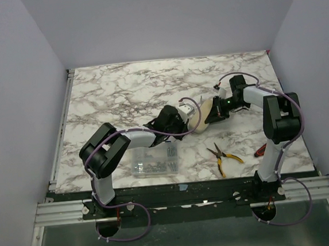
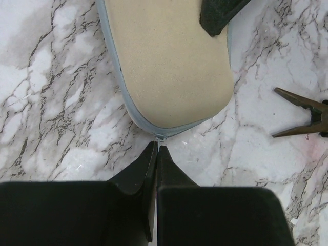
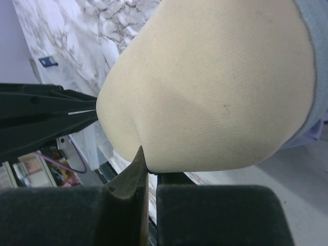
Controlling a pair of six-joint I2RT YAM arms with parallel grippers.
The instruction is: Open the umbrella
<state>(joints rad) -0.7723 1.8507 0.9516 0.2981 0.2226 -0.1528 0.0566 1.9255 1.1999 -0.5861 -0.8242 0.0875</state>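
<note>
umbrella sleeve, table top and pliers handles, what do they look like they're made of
The sleeve looks like cream woven cloth, matte; a fine weave shows, with pale blue-grey trim at its edge. The table top is smooth with marble veining, possibly printed laminate rather than stone; cannot tell. The pliers handles look like yellow plastic or rubber coating, too small to be sure.

The marble-patterned worktop point(image 1: 121, 86) carries a clear plastic box of screws point(image 1: 154, 160) near its front edge. Yellow-handled pliers point(image 1: 222, 155) lie to the right of the box, apart from it, tips parted. A small red object point(image 1: 260, 149) lies further right.
</note>
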